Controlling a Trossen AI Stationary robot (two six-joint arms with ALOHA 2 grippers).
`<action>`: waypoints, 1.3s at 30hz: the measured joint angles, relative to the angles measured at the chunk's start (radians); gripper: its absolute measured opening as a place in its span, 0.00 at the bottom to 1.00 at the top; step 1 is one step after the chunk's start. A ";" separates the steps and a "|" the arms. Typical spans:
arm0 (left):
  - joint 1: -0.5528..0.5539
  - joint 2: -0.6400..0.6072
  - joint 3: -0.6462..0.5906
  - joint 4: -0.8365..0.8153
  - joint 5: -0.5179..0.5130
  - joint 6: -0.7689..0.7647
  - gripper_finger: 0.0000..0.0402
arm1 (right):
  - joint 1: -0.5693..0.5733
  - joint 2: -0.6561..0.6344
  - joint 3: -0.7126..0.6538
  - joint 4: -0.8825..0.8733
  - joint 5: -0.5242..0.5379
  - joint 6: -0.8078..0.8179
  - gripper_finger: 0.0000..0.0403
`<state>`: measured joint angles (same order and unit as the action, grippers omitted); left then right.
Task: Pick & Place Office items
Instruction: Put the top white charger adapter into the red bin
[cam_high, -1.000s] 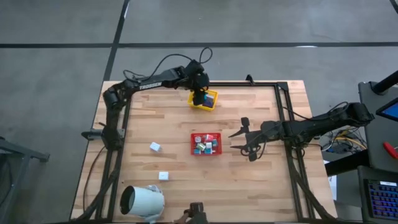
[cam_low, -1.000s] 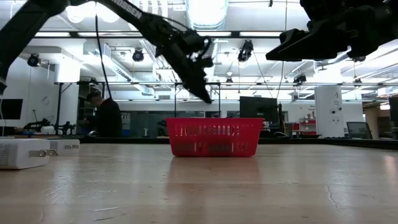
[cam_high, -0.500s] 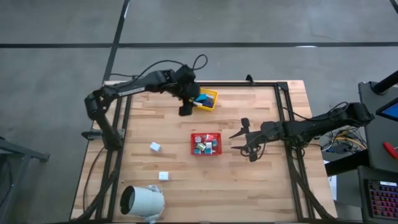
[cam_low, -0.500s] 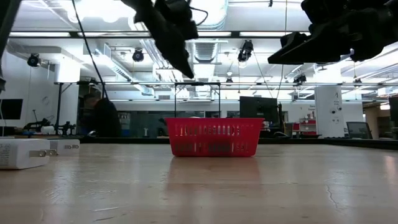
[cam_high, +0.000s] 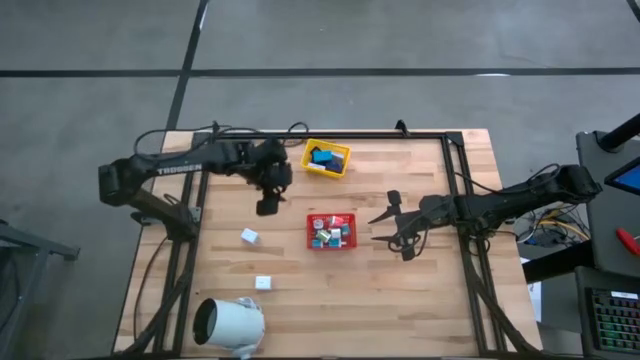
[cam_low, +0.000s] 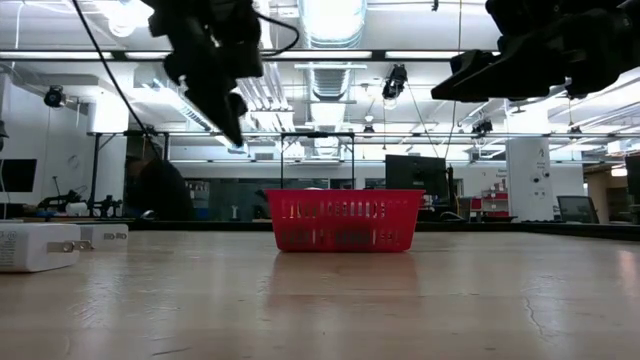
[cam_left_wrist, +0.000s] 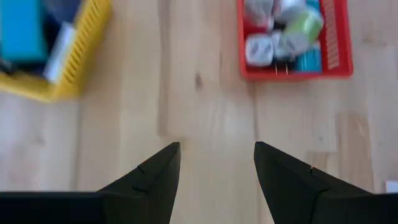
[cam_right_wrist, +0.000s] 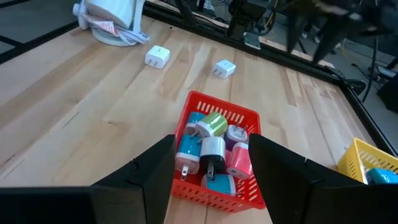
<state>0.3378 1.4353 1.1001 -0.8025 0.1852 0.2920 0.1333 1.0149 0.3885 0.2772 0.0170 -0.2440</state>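
The red tray (cam_high: 331, 231) sits in the middle of the counter (cam_high: 420, 290), and it is full of little office items (cam_right_wrist: 212, 149) in white, green, blue and pink. The left fingers (cam_high: 268, 204) hang in the air beside the red tray, on the side toward the yellow tray (cam_high: 327, 159). They are spread apart and hold nothing. The yellow tray has blue pieces (cam_high: 324, 156) in it. The right fingers (cam_high: 392, 224) hover just beside the red tray on its other side, spread apart and empty too. Two white plugs (cam_high: 250, 236) lie on the counter, between the red tray and the big white cylinder (cam_high: 228, 324).
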 joint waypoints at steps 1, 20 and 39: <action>-0.006 -0.009 -0.023 0.002 -0.002 -0.015 0.52 | 0.000 0.000 0.000 0.001 0.000 0.000 0.50; -0.189 -0.047 -0.158 -0.173 -0.028 -0.039 0.52 | 0.000 0.000 0.000 0.028 0.001 0.032 0.50; -0.239 -0.045 -0.293 -0.157 -0.025 -0.162 0.52 | 0.000 0.000 0.000 0.025 0.002 0.035 0.50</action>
<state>0.0984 1.3903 0.8070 -0.9596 0.1602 0.1297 0.1333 1.0149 0.3885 0.3023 0.0185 -0.2085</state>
